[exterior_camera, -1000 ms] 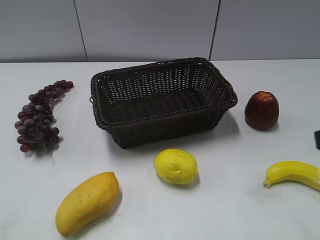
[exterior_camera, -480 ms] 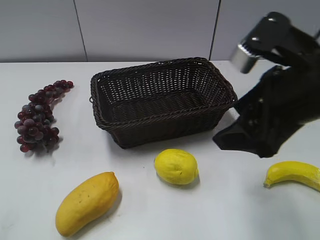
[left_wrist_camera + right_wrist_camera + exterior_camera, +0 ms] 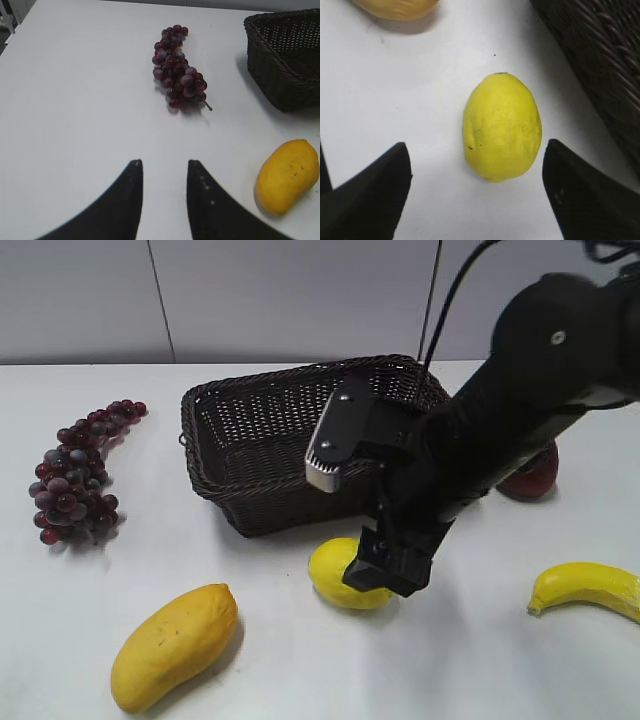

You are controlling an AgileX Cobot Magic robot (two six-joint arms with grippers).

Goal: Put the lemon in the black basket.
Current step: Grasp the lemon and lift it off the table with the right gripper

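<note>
The lemon (image 3: 335, 575) lies on the white table just in front of the black basket (image 3: 250, 445). My right gripper (image 3: 385, 565) hangs over the lemon's right side and covers part of it. In the right wrist view the lemon (image 3: 501, 127) lies just ahead of the wide-open right gripper (image 3: 477, 155), and the fingers do not touch it. The basket's wall (image 3: 600, 65) is at the upper right there. My left gripper (image 3: 163, 162) is open and empty over bare table, outside the exterior view. The basket's corner (image 3: 287, 55) shows at the upper right of the left wrist view.
A mango (image 3: 172, 645) lies front left and also shows in the left wrist view (image 3: 287, 175) and the right wrist view (image 3: 395, 7). Dark grapes (image 3: 78, 475) lie at the left and in the left wrist view (image 3: 177, 75). A banana (image 3: 590, 587) lies at the right. A red apple (image 3: 535, 480) is behind my right arm.
My right arm has come in from the right edge and swung left and down over the lemon. The fruits and basket have not moved.
</note>
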